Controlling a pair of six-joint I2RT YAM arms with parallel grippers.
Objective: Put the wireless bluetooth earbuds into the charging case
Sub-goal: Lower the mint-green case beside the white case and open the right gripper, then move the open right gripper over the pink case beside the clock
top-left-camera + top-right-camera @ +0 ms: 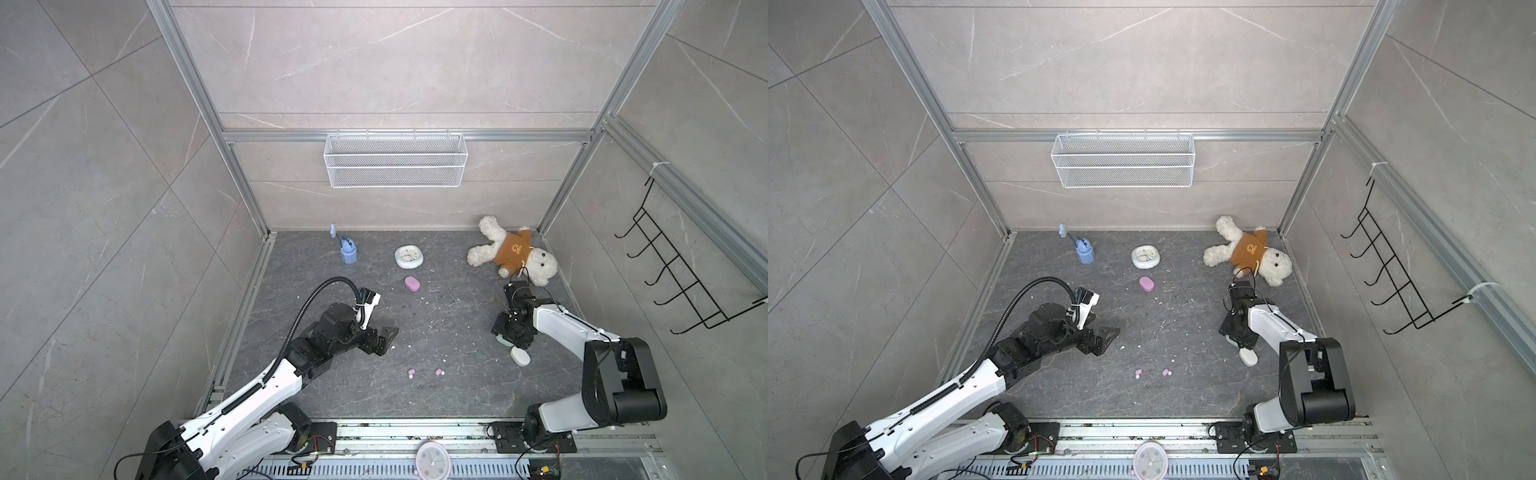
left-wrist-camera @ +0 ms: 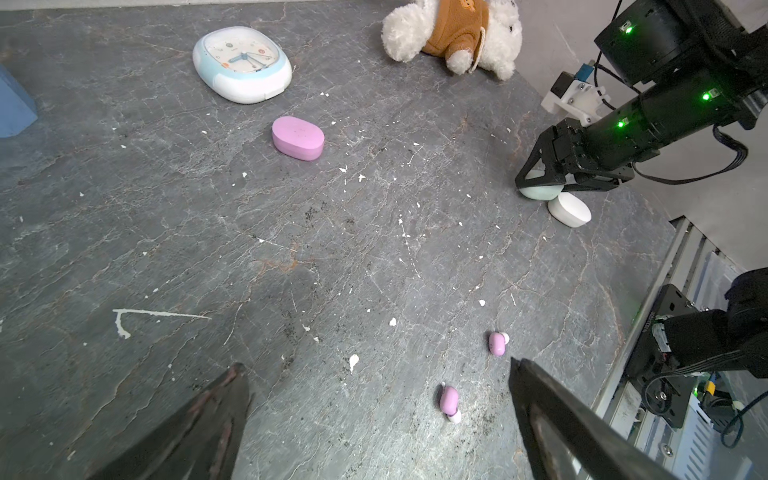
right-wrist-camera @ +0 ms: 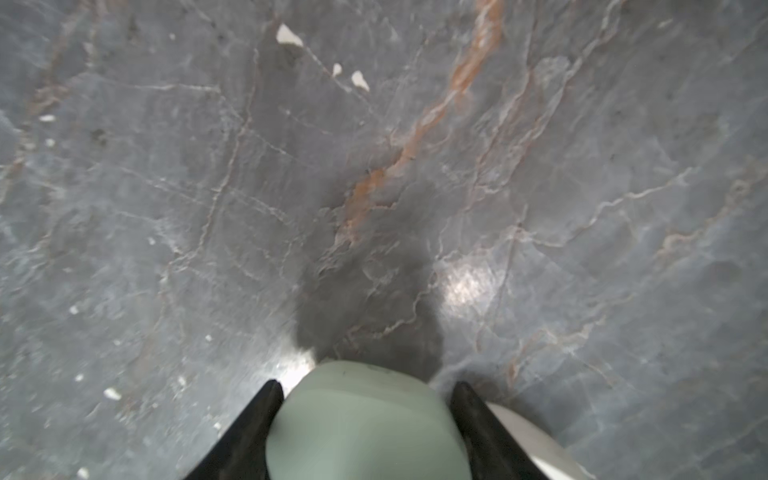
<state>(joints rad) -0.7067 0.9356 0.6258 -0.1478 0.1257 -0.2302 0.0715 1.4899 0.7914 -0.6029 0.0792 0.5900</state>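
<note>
Two pink earbuds (image 1: pixel 411 372) (image 1: pixel 439 372) lie apart on the dark slate floor, also in the left wrist view (image 2: pixel 449 401) (image 2: pixel 497 343). A closed pink charging case (image 1: pixel 412 284) (image 2: pixel 298 138) lies farther back, near the middle. My left gripper (image 1: pixel 388 340) (image 2: pixel 376 365) hangs open and empty, just behind and left of the earbuds. My right gripper (image 1: pixel 509 338) (image 3: pixel 365 386) is shut on a mint green charging case (image 3: pixel 361 419) (image 2: pixel 540 192) low at the floor. A white charging case (image 1: pixel 520 356) (image 2: pixel 569 210) lies right beside it.
At the back stand a pale blue clock (image 1: pixel 409 256), a blue holder (image 1: pixel 348 249) and a white teddy in a brown shirt (image 1: pixel 511 251). A wire basket (image 1: pixel 395 160) hangs on the back wall. White crumbs dot the floor. A pink clock (image 1: pixel 432 459) sits on the front rail.
</note>
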